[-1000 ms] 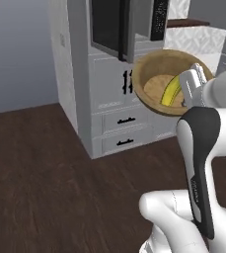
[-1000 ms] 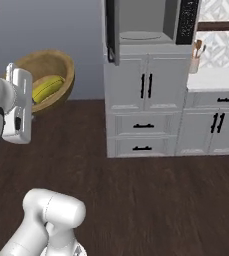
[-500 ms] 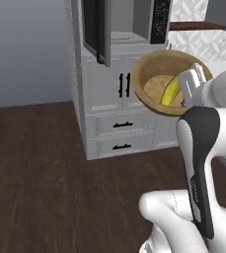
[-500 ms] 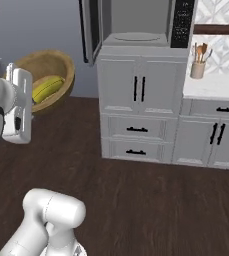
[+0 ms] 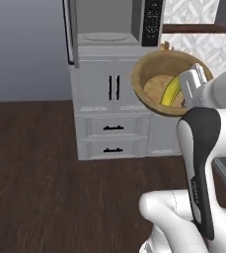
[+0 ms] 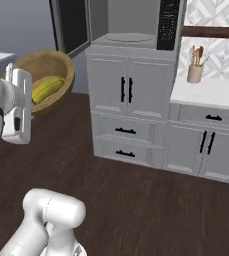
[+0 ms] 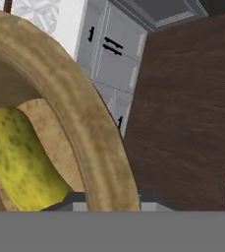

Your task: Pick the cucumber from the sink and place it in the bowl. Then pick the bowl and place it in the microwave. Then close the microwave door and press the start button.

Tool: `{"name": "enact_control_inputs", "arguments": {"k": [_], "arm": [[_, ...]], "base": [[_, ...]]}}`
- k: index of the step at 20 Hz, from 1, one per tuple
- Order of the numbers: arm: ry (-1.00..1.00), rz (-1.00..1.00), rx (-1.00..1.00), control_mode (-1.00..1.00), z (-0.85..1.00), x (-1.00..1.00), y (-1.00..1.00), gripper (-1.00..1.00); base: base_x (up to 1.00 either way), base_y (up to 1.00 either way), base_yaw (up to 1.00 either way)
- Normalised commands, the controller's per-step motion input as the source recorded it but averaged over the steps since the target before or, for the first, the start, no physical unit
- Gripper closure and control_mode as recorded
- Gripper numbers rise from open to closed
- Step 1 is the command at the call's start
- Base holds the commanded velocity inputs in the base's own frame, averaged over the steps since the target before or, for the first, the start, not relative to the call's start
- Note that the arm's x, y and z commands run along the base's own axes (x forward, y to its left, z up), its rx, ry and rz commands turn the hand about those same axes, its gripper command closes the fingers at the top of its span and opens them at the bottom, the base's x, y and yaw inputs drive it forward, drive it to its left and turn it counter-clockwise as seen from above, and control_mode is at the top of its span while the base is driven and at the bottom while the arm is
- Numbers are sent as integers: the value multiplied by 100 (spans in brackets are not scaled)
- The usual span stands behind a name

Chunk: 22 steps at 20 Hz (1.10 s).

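Observation:
My gripper (image 5: 189, 94) is shut on the rim of the brown wooden bowl (image 5: 151, 81), which it holds tilted in the air. The yellow-green cucumber (image 5: 172, 92) lies inside the bowl. From the right the bowl (image 6: 53, 65) and the cucumber (image 6: 47, 89) hang left of the cabinets, with the gripper (image 6: 30, 102) at the rim. Close up, the rim (image 7: 99, 142) runs between my fingertips (image 7: 74, 198), and the cucumber (image 7: 15, 157) rests beside it. The microwave (image 5: 107, 22) stands ahead with its door (image 5: 71, 29) swung open to the left. The sink is out of view.
Grey panelled cabinets (image 6: 128, 115) with drawers sit under the microwave (image 6: 131, 20), whose dark control panel (image 6: 168, 22) is on its right. A white counter (image 6: 211, 95) to the right carries a utensil holder (image 6: 194, 72). Dark wooden floor (image 5: 35, 173) lies open in front.
The whole picture has shifted, so the base has driven: the microwave and cabinets now sit more in front. The bowl with the cucumber stays in the same grip.

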Motion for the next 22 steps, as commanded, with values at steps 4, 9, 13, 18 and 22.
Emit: {"name": "enact_control_inputs", "arguments": {"k": [4, 9, 13, 18, 22], "arm": [[0, 0, 0, 100, 0, 0, 0, 100], [0, 0, 0, 100, 0, 0, 0, 100], [0, 0, 0, 100, 0, 0, 0, 100], [0, 0, 0, 100, 0, 0, 0, 100], [0, 0, 0, 100, 0, 0, 0, 100]], "base": [[80, -77, 41], [98, -60, 46], [89, -71, 35], [59, -94, 13], [81, -60, 1]]}}
